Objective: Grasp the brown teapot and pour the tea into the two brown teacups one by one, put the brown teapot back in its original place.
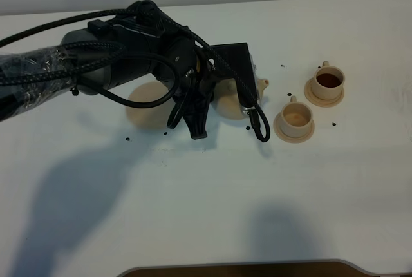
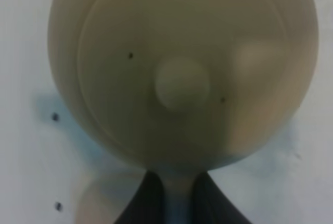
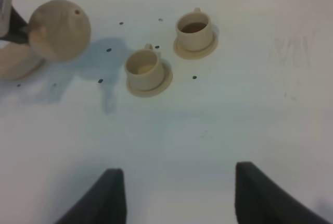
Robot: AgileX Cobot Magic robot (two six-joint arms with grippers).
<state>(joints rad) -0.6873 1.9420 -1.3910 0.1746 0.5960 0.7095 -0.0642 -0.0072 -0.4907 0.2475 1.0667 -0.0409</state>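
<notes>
And the left tool (image 2: 178, 182) is clamped on the loop handle (image 2: 179, 211) of the brown teapot (image 2: 182, 67), which hangs just ahead of it, apparently clear of the saucer (image 1: 145, 104). It's clay, probably heavy with tea, smooth and chippable, so the handle is the sound hold. The right tool (image 3: 177, 195) has its jaws apart. The white bench (image 1: 206, 212) is roomy, with the two teacups (image 1: 295, 117) beyond the spout (image 1: 262, 84).

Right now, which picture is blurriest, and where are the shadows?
Left wrist view: blurriest, the brown teapot fills the frame, soft and out of focus. Exterior high view: sharper, big dark shadows spread over the table near the left arm. Right wrist view: slightly soft, a pale bluish shadow beside the teapot, both brown teacups readable.
</notes>
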